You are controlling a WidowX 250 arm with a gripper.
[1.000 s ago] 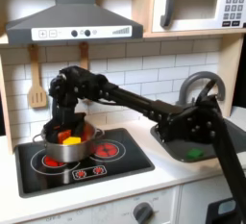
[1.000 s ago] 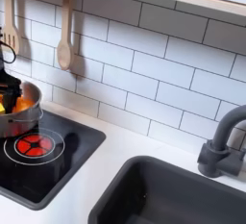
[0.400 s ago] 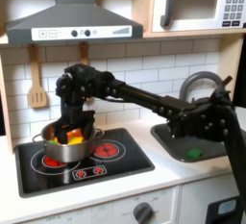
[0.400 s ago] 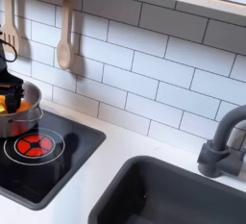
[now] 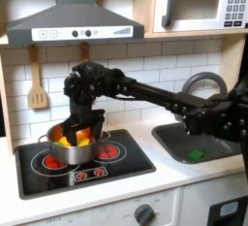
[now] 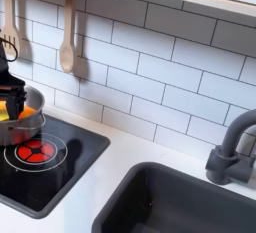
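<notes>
A silver pot holding orange and yellow pieces stands on the left burner of the black toy stove. My black gripper reaches down into the pot's top, with its fingers spread on either side of the orange pieces. They grip nothing. In the second exterior view the pot sits at the left edge, and the gripper is just above it.
A wooden spatula and a wooden spoon hang on the tiled wall behind the stove. A red burner lies in front of the pot. To the right is a grey sink with a green thing and a faucet.
The arm's wrist has swung rightward and turned over the pot in the first exterior view. The pot has shifted slightly right and forward on the burner.
</notes>
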